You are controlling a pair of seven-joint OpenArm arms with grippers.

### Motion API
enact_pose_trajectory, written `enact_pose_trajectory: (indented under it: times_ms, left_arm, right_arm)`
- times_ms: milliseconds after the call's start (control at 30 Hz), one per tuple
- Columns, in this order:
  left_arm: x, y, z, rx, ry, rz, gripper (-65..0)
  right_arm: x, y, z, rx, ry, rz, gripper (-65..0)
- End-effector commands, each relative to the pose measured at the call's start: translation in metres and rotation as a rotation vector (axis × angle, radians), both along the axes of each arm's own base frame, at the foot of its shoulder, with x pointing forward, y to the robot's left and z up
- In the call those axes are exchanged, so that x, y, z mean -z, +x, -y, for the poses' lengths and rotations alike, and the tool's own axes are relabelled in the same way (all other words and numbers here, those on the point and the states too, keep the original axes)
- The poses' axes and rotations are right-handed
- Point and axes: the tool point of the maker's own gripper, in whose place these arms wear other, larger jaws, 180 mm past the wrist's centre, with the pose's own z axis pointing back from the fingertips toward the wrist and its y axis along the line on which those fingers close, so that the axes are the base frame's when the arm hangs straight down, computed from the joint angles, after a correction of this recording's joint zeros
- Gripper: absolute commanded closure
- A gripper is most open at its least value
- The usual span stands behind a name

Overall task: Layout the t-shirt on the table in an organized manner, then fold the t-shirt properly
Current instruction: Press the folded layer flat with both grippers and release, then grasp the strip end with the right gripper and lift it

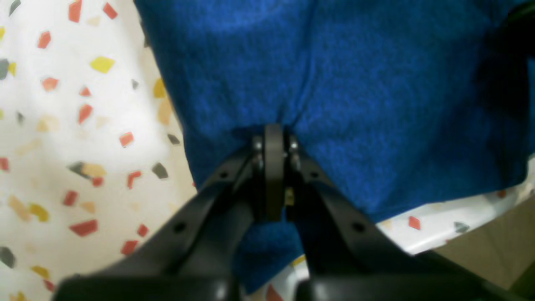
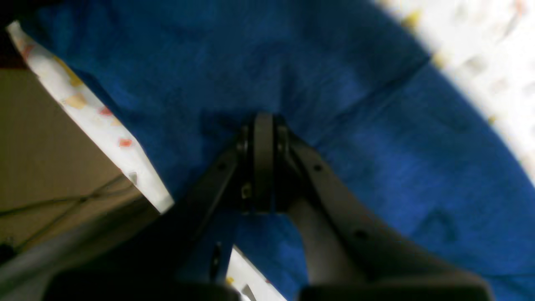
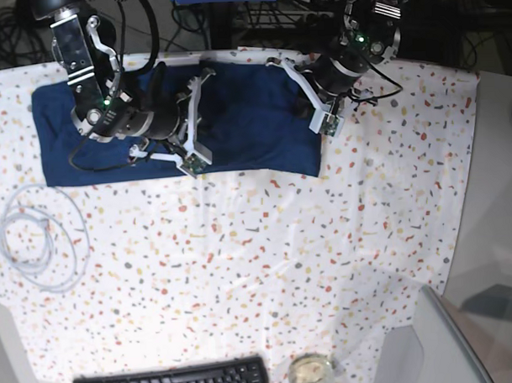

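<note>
The navy t-shirt [image 3: 245, 133] lies spread as a wide band along the far side of the table [image 3: 283, 258], with its right edge well past the middle. In the left wrist view my left gripper [image 1: 273, 133] is shut on a pinch of the t-shirt [image 1: 355, 92], and the cloth puckers at the tips close to the table's edge [image 1: 439, 221]. The right wrist view shows my right gripper [image 2: 263, 121] shut on the t-shirt [image 2: 376, 146], with creases running out from the tips and the table's edge [image 2: 96, 117] beside it. Both arms hang over the shirt in the base view.
A coil of white cable [image 3: 39, 237] lies at the table's left. A black keyboard [image 3: 174, 381] and a small glass [image 3: 310, 370] sit at the near edge. Plain grey surface [image 3: 493, 234] borders the right side. Floor with cables [image 2: 50, 200] shows past the far edge.
</note>
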Motion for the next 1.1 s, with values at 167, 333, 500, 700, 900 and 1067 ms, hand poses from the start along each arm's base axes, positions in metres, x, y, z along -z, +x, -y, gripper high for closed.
enact_pose_trajectory:
  times_ms: [167,333,500,700,900,1067]
  left_arm:
    - [-0.032,0.031,0.005,0.006,-0.022,0.121,0.0]
    - [-0.014,0.04,-0.001,-0.007,-0.005,0.088,0.0]
    - [0.004,0.028,-0.006,-0.014,0.005,0.034,0.0]
    - [-0.031,0.035,-0.019,-0.064,-0.006,0.126,0.0]
    - [-0.049,0.02,-0.082,-0.204,0.075,0.152,0.0]
    - [-0.042,0.005,-0.149,-0.346,0.162,0.162,0.0]
  right_arm:
    - [-0.026,0.033,-0.016,0.006,0.062,0.088,0.0]
    - [-0.001,0.047,-0.015,0.029,0.058,0.03,0.0]
    - [0.015,0.052,0.002,0.111,0.08,0.006,0.0]
    - [-0.037,0.068,0.038,0.259,0.113,0.168,0.0]
    - [-0.066,0.06,0.177,0.873,0.061,0.229,-3.9]
    - [-0.04,0.034,0.22,0.805,0.032,0.056,-33.3]
